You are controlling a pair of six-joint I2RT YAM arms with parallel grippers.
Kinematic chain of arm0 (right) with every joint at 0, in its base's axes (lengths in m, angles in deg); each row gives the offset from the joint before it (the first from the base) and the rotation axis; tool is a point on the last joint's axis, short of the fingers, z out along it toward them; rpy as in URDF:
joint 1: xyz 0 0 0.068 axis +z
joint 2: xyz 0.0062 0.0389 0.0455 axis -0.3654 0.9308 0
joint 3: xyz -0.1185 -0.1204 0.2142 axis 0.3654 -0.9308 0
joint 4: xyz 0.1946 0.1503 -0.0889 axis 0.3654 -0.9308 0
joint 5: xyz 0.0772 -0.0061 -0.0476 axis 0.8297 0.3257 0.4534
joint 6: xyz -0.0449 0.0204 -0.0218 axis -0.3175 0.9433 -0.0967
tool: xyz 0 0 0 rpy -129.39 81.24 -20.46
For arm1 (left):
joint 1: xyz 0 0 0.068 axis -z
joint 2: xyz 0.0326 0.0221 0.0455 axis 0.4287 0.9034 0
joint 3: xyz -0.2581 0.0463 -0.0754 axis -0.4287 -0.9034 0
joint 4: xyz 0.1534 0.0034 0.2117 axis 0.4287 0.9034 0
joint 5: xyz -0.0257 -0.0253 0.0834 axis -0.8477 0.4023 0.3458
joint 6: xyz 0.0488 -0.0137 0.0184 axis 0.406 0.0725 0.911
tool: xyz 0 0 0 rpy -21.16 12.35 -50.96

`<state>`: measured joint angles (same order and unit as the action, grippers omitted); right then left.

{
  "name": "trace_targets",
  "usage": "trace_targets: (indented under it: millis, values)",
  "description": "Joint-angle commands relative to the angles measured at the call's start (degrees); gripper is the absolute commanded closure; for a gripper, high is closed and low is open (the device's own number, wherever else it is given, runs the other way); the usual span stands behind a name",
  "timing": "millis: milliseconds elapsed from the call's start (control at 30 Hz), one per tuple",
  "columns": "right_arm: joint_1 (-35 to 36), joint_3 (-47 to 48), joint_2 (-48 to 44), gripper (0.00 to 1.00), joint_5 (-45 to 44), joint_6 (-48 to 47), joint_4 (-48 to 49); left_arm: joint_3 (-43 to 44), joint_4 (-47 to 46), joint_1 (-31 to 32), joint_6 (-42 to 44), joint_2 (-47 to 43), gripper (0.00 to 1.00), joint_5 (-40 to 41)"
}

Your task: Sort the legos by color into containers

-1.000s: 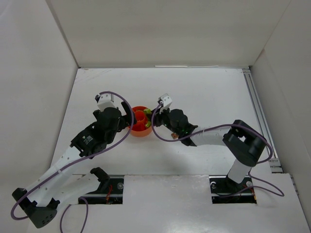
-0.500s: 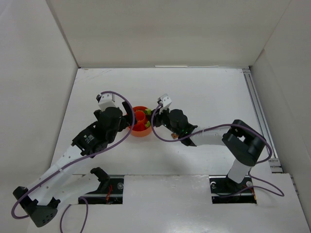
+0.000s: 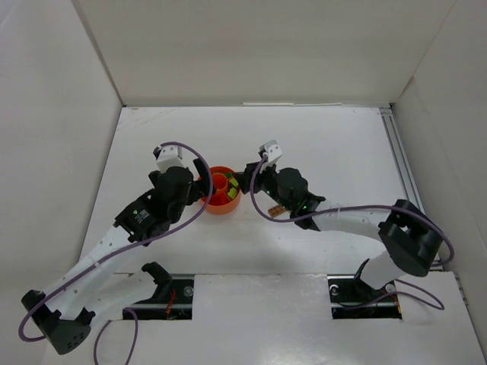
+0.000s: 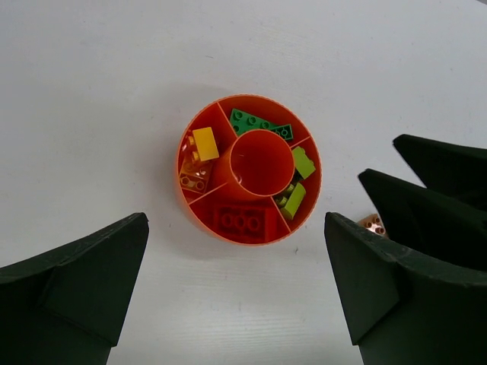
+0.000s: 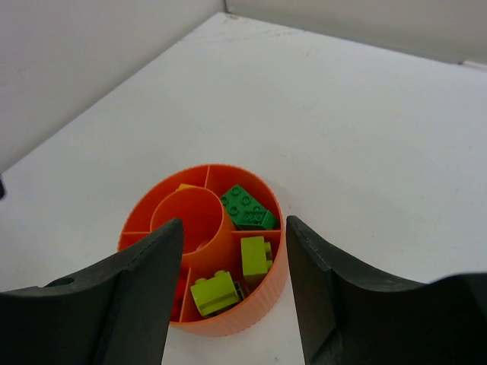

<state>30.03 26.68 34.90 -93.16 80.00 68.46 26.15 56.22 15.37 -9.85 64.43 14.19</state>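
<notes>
The right gripper has backed away since a second ago. It was over the rim of the bowl and now hangs just off the bowl's 3 o'clock edge in the top view. The right arm has swung its elbow out toward 4 o'clock. Its jaws are spread wide and hold nothing. The left gripper has barely moved. It hovers at the bowl's 9 o'clock side, its blunt black fingers parted and empty.

The bowl is round, ribbed orange-red plastic. A smooth raised central cup stands in the middle, with thin walls running out from it to form compartments. In the left wrist view a flat green brick lies at 1 o'clock. Two lime bricks lie at 3 to 4 o'clock and a red brick at 6. At 9 to 10 o'clock a yellow brick sits beside a translucent orange brick.

One brown brick, studs up, lies on the matte white table at the bowl's 4 o'clock. It sits below the right gripper's body and is partly cut off by it, but they do not touch. From the right wrist the red compartment is mostly hidden behind the left finger, and the yellow brick behind the central cup.
</notes>
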Motion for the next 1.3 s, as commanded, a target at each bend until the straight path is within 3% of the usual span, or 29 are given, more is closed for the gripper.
trace_targets:
  millis: [0, 133, 200, 233, 267, 467, 567, 633, 867, 1267]
  values:
    - [-0.2, -0.6, -4.9, 0.38, -2.4, 0.2, -2.1, 0.8, -2.6, -0.1, 2.2, 0.3, 0.00, -1.6]
    - [-3.8, 0.1, -9.9, 0.32, -6.4, 1.4, -12.2, 0.8, -6.1, -0.1, 7.0, 3.0, 0.00, -9.2]
    - [-7.2, -0.7, -13.5, 0.20, -5.6, 4.5, -19.1, 0.8, -9.1, -0.1, 9.7, 5.8, 0.00, -16.4]
    - [-9.2, -1.5, -14.9, 0.04, -3.9, 4.5, -20.5, 1.5, -10.0, -0.1, 12.5, 6.9, 0.00, -19.0]
    - [-12.5, -3.3, -16.4, 0.00, -3.9, 4.5, -21.9, 1.5, -11.2, -0.1, 13.9, 8.1, 0.00, -21.1]
    - [-23.8, -5.4, -28.5, 0.00, -5.6, 4.5, -39.9, 5.7, -14.5, 11.7, 22.5, 20.4, 0.00, -23.6]
    - [-29.5, -5.4, -32.4, 0.00, -5.6, 4.5, -46.8, 6.4, -18.4, 12.9, 27.4, 26.6, 0.00, -29.8]
    - [-32.9, -5.9, -34.4, 0.00, -4.2, 3.9, -49.6, 6.9, -19.9, 12.9, 32.0, 29.8, 0.06, -33.0]
    - [-39.9, -6.4, -35.1, 0.00, 2.0, 1.3, -51.6, 12.3, -23.1, 13.4, 40.7, 43.2, 0.17, -40.8]
    - [-46.7, -6.4, -34.6, 0.00, 8.4, -2.4, -51.6, 20.2, -22.3, 13.4, 44.6, 59.5, 0.28, -36.1]
